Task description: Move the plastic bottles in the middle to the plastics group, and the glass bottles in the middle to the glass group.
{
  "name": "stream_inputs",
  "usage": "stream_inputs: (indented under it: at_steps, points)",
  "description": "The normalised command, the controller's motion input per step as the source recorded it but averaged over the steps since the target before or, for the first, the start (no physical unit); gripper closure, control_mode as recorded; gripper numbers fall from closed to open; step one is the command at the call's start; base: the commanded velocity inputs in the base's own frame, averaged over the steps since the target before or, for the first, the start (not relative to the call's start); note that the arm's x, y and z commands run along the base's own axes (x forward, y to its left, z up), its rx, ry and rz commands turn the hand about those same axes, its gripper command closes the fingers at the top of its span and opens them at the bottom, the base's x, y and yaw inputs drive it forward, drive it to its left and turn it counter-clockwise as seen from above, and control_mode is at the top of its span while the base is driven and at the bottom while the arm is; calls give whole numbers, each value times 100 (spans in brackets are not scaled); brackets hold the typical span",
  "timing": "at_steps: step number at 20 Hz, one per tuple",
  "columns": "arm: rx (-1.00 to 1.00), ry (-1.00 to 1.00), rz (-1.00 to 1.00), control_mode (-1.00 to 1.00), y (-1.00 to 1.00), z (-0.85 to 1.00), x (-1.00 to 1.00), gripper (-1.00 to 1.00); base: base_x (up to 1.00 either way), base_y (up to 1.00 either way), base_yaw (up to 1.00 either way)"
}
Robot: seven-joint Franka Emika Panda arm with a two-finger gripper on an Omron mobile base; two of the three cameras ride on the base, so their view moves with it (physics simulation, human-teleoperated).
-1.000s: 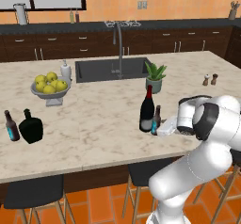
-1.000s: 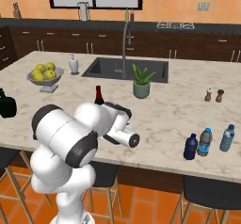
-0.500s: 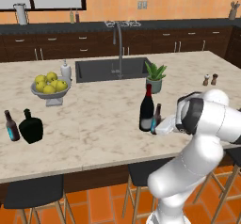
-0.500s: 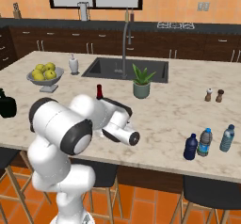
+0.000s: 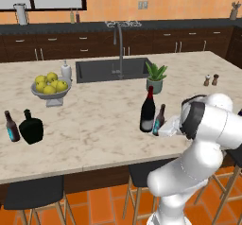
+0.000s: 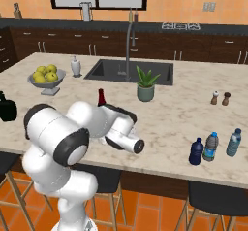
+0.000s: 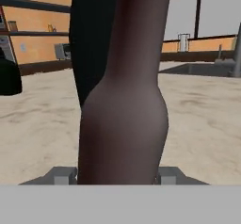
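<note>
Hand: the hand [image 5: 163,127] is low at the front of the worktop [image 5: 94,120], right at the small brown beer bottle [image 5: 159,120]. In the hand view the brown bottle [image 7: 124,100] stands upright between the two finger tips [image 7: 63,175], which press on its sides. The hand pinches this bottle.
Beer bottle in the middle: it stands on the worktop just beside the wine bottle, on its right in the left base view.
Wine bottle: the tall dark wine bottle [image 5: 148,109] with a red neck stands upright in the middle of the worktop. In the right base view just its red top [image 6: 101,97] peeks over the white arm.
Glass group: a small brown bottle with a blue label [image 5: 11,126] and a fat black flask [image 5: 31,127] stand close together at the far left of the worktop.
Plastics group: a dark blue bottle [image 6: 195,152] and two clear bottles [image 6: 210,146] stand in a row near the front right edge.
Other things: a bowl of yellow fruit [image 5: 50,88], a white soap pump [image 5: 66,71], a sink [image 5: 113,69] and a small green plant [image 5: 155,77].
</note>
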Motion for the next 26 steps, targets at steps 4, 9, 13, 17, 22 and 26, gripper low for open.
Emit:
stream_inputs:
  at_steps: [4,9,13,17,22,26]
  points:
    - [0,-14,0,-100,-4,42,-74,100,0,0,0]
    - [0,2,2,-100,18,81,-52,100,0,0,0]
    - [-7,19,9,-100,86,78,-32,100,0,0,0]
    - [-13,15,6,-100,95,67,-41,100,0,0,0]
    - [-17,10,5,-100,100,34,-12,100,0,0,0]
    - [-17,7,4,-100,100,8,4,100,0,0,0]
